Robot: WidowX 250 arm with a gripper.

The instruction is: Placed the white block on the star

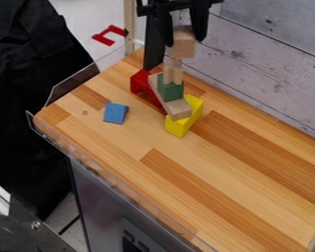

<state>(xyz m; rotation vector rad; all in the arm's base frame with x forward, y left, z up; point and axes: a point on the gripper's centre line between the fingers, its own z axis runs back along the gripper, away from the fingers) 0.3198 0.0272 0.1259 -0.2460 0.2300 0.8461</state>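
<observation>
Gripper [184, 42] closed on pale wooden block [182, 50], above green block [171, 91] on tan plank [178, 109], red letter-like shape [102, 39] beyond table [226, 197]

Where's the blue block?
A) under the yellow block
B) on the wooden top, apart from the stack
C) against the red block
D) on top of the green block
B: the blue block lies on the wooden top, with a gap between it and the red block.
</observation>
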